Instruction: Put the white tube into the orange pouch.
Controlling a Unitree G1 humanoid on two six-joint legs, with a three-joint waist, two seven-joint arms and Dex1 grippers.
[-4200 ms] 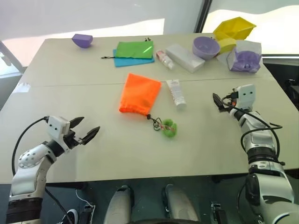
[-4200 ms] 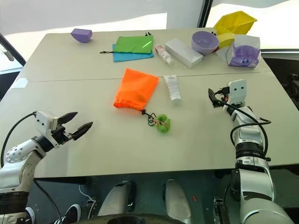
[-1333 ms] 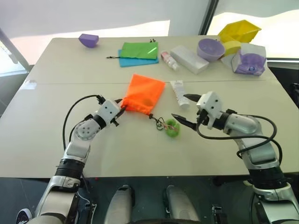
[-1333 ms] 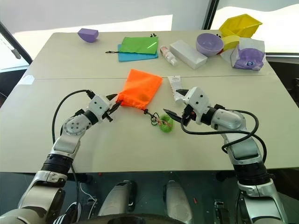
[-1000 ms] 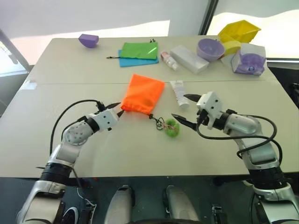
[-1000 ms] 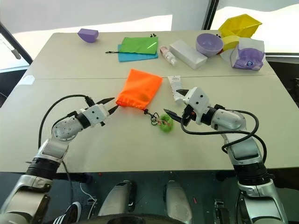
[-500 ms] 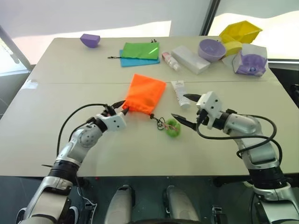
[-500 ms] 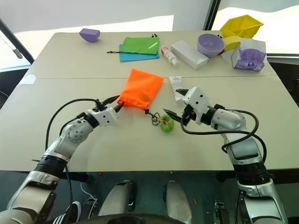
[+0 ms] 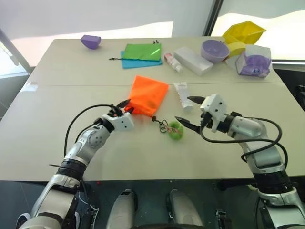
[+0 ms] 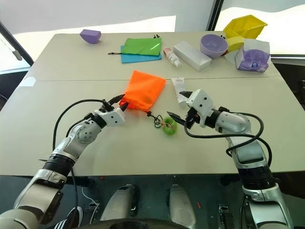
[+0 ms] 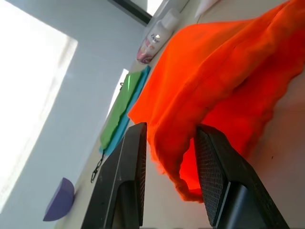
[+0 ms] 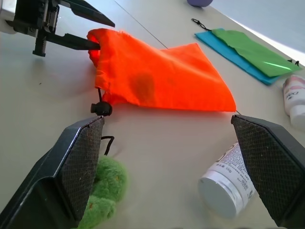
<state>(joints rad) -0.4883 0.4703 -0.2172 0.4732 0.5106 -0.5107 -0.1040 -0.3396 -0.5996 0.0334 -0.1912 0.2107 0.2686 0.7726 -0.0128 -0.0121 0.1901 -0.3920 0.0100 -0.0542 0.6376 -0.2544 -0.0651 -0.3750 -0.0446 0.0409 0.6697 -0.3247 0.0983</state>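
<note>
The orange pouch (image 9: 148,94) lies flat at mid-table, its gathered mouth facing me. Its dark cord runs to a fuzzy green ball (image 9: 175,130). My left gripper (image 9: 127,106) is at the left corner of that mouth. It is open a little, with the hem between its fingers (image 11: 128,191); the lower finger pokes into the mouth. The white tube (image 9: 181,94) lies just right of the pouch, cap towards me. My right gripper (image 9: 183,109) hovers wide open and empty, between the tube's cap and the green ball.
Along the far edge lie a green pouch (image 9: 141,50) on a blue pouch (image 9: 129,62), a small white bottle (image 9: 170,60), a white box (image 9: 193,59), a purple bowl (image 9: 213,49), a yellow bin (image 9: 244,31) and a small purple bowl (image 9: 90,40).
My left arm has come in from the left and rolled its wrist, bringing its fingers onto the corner of the pouch's mouth. The right arm has come in from the right; the tube has stayed put.
</note>
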